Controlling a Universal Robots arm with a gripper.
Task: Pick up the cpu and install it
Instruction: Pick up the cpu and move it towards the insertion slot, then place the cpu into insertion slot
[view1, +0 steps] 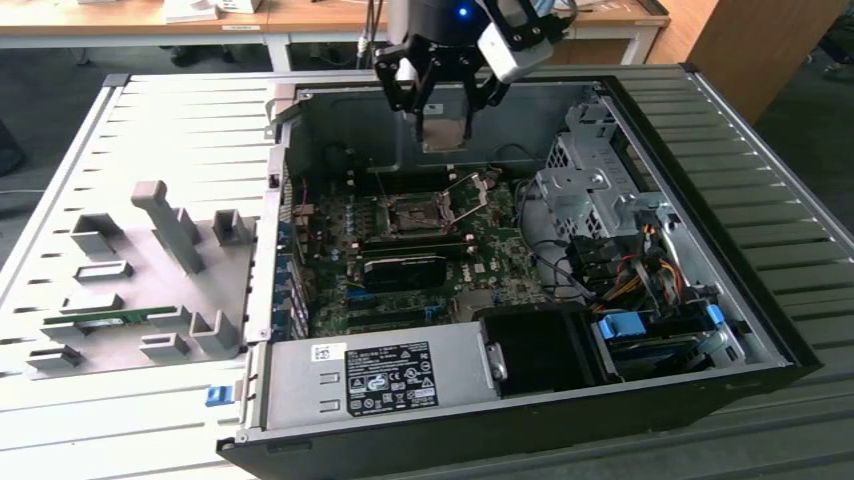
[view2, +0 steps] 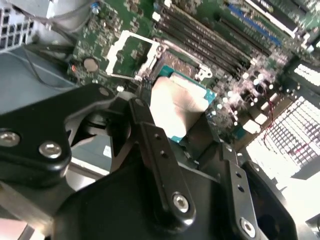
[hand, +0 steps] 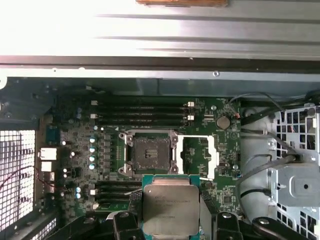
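Cpu (hand: 170, 202) held over open computer case (view1: 347, 120).
Claw (view1: 445, 138) clamps the cpu by its edges; inside the case, the motherboard socket (hand: 148, 154) lies uncovered.

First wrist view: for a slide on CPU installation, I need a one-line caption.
The cpu gripped in the jaws above the motherboard, its empty socket open with the metal frame swung aside.

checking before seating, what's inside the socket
Nothing: the socket shows a bare dark contact bed, its frame swung aside. The cpu in the gripper covers only board beside it.
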